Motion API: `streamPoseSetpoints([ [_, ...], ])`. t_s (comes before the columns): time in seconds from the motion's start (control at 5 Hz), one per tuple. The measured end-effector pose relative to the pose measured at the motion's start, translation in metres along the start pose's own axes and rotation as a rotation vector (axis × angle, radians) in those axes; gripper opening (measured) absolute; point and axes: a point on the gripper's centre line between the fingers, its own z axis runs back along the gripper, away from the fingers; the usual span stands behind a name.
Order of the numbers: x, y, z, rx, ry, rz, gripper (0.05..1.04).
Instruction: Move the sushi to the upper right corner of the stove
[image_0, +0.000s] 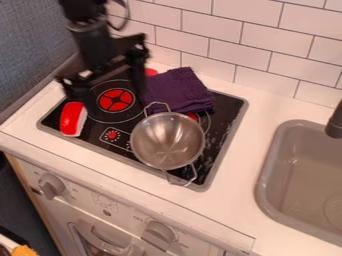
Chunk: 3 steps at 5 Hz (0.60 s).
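Red-and-white oblong toy sushi, left side, on the black stovetop
Black two-finger gripper, upper left, is spread wide; sushi's probably light (slick too, I'd guess), so pinch across its middle.

A silver metal pot stands upright and open, with one wire handle toward the wall and the other toward the front. Just behind it lies a folded dark purple cloth. To the right, a grey sink is set into the white desk, with part of a dark faucet above it at the view's edge. White tiles with dark joints line the back, and a blue-grey surface rises at left. Two knobs and a curved handle sit on the white front panel. An orange thing shows at bottom left.
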Motion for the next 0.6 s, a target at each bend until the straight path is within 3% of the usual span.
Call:
streamPoseSetpoints([
  [0.2,0.017,0.028,0.002,0.077,-0.032,-0.029,1.001],
  [0.6,0.042,0.065,-0.017,0.207,-0.158,-0.211,1.001],
])
